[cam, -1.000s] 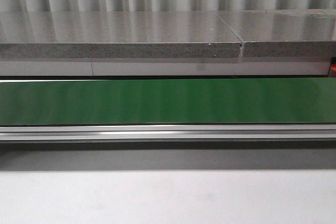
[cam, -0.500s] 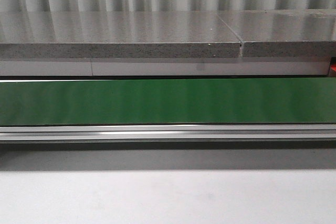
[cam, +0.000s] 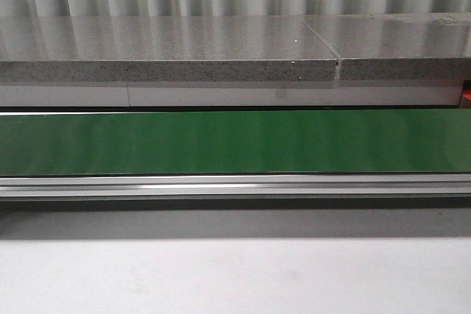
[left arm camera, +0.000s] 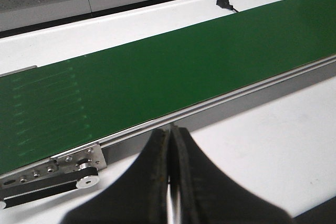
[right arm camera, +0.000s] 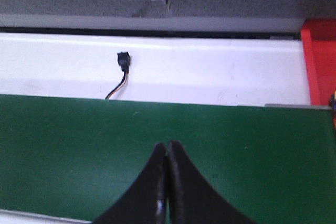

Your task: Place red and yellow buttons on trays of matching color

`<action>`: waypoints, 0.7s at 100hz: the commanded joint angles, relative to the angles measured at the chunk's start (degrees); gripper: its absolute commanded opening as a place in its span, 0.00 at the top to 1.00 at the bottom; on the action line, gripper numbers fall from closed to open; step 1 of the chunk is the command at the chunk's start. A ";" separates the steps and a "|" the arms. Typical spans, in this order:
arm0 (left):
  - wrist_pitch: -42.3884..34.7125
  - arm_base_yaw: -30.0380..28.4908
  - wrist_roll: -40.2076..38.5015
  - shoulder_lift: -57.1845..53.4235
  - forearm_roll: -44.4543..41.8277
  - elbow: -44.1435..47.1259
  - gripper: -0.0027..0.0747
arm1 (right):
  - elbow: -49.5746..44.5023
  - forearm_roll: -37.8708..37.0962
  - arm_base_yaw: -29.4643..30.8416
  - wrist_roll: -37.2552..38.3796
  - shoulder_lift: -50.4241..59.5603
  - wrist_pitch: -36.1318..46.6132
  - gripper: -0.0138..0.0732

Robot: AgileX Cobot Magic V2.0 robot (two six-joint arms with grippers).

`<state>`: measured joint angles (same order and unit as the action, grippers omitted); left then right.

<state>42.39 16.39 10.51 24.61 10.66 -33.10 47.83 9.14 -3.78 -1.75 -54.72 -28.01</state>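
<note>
No button is in view in any frame. A red tray (right arm camera: 319, 61) shows at the edge of the right wrist view, beyond the end of the green conveyor belt (right arm camera: 157, 124); a sliver of red (cam: 466, 95) also peeks in at the far right of the front view. The yellow tray is out of view. My left gripper (left arm camera: 170, 132) is shut with nothing in it, over the white table just short of the belt's metal rail (left arm camera: 220, 100). My right gripper (right arm camera: 167, 147) is shut and empty, hovering over the belt. Neither gripper appears in the front view.
The green belt (cam: 235, 141) runs across the whole front view, with an aluminium rail (cam: 235, 184) along its near side and a grey stone ledge (cam: 169, 60) behind it. A small black plug on a cable (right arm camera: 122, 62) lies on the white strip behind the belt. The belt's pulley end (left arm camera: 86, 179) is near the left gripper.
</note>
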 commanded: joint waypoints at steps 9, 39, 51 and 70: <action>-4.10 0.47 -0.09 0.19 1.08 -1.57 0.99 | 1.22 -3.72 -0.08 -0.60 4.98 4.61 0.92; -4.10 0.47 -0.09 0.19 1.08 -1.57 0.99 | -5.26 -5.86 -0.08 -0.60 12.21 11.01 0.92; -4.10 0.47 -0.09 0.19 1.08 -1.57 0.99 | -10.36 -5.86 -0.08 -0.60 15.91 16.80 0.92; -4.10 0.47 -0.09 0.19 1.08 -1.57 0.99 | -18.09 -5.44 -0.08 -0.60 21.72 21.95 0.92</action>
<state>42.39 16.39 10.51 24.61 10.66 -33.10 30.79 3.80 -3.78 -1.94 -35.28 -12.37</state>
